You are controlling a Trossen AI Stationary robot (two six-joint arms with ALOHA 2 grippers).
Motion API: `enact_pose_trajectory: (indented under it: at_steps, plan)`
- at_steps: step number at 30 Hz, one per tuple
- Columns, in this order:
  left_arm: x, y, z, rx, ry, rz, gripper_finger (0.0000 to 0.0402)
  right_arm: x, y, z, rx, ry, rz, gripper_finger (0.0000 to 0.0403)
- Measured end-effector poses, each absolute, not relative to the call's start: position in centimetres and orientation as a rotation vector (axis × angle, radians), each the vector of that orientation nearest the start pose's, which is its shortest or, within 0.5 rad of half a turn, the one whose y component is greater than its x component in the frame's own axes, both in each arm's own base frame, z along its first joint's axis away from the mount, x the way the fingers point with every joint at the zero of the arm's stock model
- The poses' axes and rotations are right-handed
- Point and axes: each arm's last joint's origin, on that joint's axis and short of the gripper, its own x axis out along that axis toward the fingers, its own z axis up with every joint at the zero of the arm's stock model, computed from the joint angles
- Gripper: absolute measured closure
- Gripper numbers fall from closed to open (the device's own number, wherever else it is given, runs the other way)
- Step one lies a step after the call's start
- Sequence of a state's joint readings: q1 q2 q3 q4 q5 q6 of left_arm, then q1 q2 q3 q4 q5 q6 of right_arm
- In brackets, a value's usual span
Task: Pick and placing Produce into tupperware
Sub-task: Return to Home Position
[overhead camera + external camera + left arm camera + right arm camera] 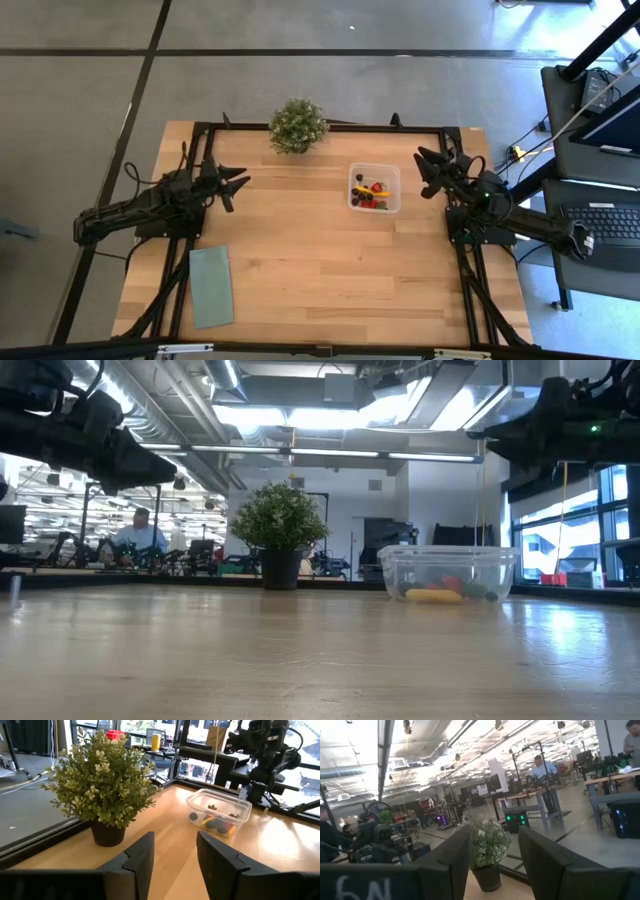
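Observation:
The clear tupperware stands on the wooden table right of centre, seen too in the low view and the left wrist view. The produce lies inside it: dark balls, red pieces and a yellow piece. My left gripper hovers open over the table's left part, raised, pointing toward the tupperware. My right gripper hovers open just right of the tupperware, raised above the table. Neither touches anything.
A bushy potted plant stands at the far edge, left of the tupperware. A flat pale-green cloth lies near the left front corner. Bare wood spreads across the middle and near side. People and desks show in the room behind.

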State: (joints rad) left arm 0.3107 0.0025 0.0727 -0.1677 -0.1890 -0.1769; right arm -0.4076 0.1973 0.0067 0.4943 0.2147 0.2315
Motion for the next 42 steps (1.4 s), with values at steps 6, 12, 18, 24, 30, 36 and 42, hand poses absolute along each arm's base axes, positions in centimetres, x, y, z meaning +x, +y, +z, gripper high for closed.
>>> enact_pose_trajectory:
  at_steps: [6, 12, 18, 24, 30, 36, 42]
  plan:
    - [8.6, 3.3, 17.2, -0.179, 0.054, 0.507, 0.0254, 9.0, -4.5, 19.4, 0.192, -0.356, -0.56, 0.0238]
    - [8.6, 3.3, 17.2, -0.176, 0.055, 0.507, 0.0255, 8.5, -4.2, 18.9, 0.222, -0.319, -0.543, 0.0238]
    - [8.6, 3.3, 17.2, -0.176, 0.055, 0.507, 0.0263, 8.4, -4.2, 18.4, 0.236, -0.189, -0.562, 0.0238]
    - [8.6, 3.3, 17.2, -0.176, 0.056, 0.507, 0.0265, 8.2, -4.0, 18.8, 0.213, -0.087, -0.541, 0.0238]
    - [8.6, 3.3, 17.2, -0.176, 0.056, 0.508, 0.0256, 8.2, -4.0, 19.0, 0.176, -0.08, -0.54, 0.0238]
    - [8.6, 3.3, 17.2, -0.176, 0.056, 0.508, 0.0252, 8.2, -4.0, 19.0, 0.17, -0.076, -0.54, 0.0238]
    - [8.6, 3.3, 17.2, -0.176, 0.056, 0.507, 0.026, 8.2, -4.0, 19.0, 0.169, -0.076, -0.541, 0.0238]
